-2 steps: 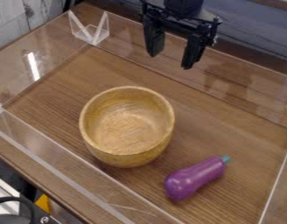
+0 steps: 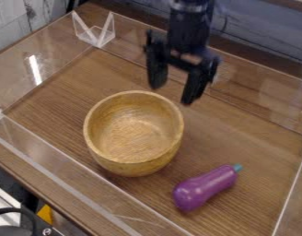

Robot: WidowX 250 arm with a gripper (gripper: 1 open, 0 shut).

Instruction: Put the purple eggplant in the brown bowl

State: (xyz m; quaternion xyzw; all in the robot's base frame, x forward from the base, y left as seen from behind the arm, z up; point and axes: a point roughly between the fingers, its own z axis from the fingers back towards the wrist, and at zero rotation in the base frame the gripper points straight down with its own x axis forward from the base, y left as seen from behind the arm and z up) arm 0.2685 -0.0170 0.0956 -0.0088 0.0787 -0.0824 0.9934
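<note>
The black robot gripper (image 2: 175,81) is pointing straight down above the wood-grain table (image 2: 246,129), fingers spread apart and holding nothing, just behind the round light-brown wooden bowl (image 2: 133,132). The glossy purple toy eggplant (image 2: 204,187) is lying right of the bowl, nearer the camera.

A wood-grain tabletop (image 2: 258,115) sits enclosed by clear acrylic walls (image 2: 49,171), which catch bright glare from the light overhead.
</note>
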